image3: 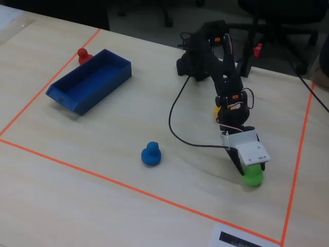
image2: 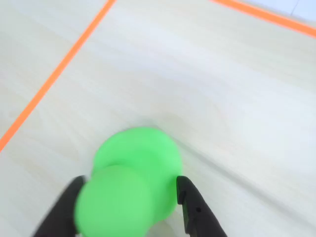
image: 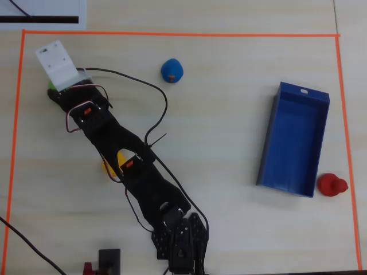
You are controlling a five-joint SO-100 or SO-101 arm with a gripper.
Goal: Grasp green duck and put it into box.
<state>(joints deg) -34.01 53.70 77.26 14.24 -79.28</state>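
The green duck stands on the table near the orange tape corner. It also shows in the fixed view, and only as a green sliver under the arm in the overhead view. My gripper has a black finger on each side of the duck, and both touch it. In the fixed view my gripper is low over the duck. The dark blue box lies far across the table, open and empty, also seen in the fixed view.
A blue duck stands between the arm and the box. A yellow duck is partly hidden under the arm. A red duck stands beside the box. Orange tape runs close to the green duck.
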